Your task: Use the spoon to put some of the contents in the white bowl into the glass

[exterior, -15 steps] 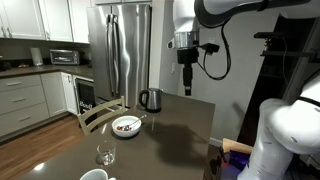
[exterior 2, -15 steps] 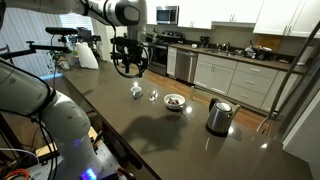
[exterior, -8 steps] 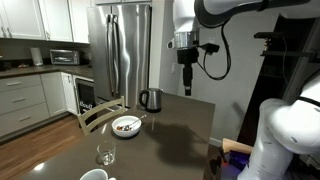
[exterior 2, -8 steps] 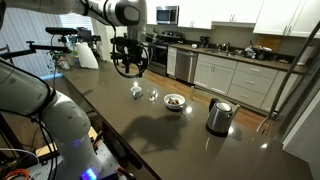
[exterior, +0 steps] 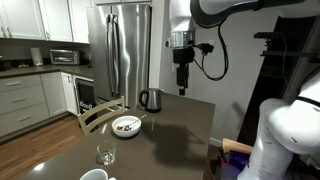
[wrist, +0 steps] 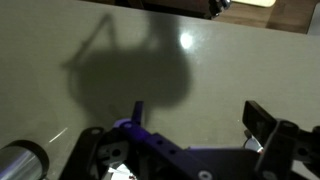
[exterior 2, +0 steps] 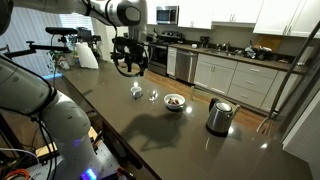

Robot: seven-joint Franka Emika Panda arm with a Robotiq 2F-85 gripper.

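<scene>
The white bowl [exterior: 126, 125] [exterior 2: 174, 101] with dark brownish contents [exterior 2: 174, 100] sits on the dark table. The spoon [exterior: 141, 119] seems to lie at the bowl's rim, its thin handle pointing toward the kettle; it is too small to be sure. The clear glass [exterior: 105, 154] [exterior 2: 153, 96] stands nearer the table's end. My gripper [exterior: 182, 86] [exterior 2: 128, 66] [wrist: 200, 118] hangs high above the table, well apart from bowl and glass. It is open, with only bare table and its own shadow between the fingers [wrist: 262, 122]. The wrist view shows part of the bowl behind the gripper.
A steel kettle [exterior: 150, 99] [exterior 2: 219, 116] with a black handle stands beyond the bowl. A plain white cup [exterior: 93, 175] [exterior 2: 136, 91] sits near the glass. A wooden chair [exterior: 100, 113] is pushed against the table's edge. Kitchen cabinets and a fridge [exterior: 120, 50] stand behind.
The arm has shifted slightly sideways in an exterior view, still high above the table. Bowl, glass and kettle have not moved, and the gripper stays open.
</scene>
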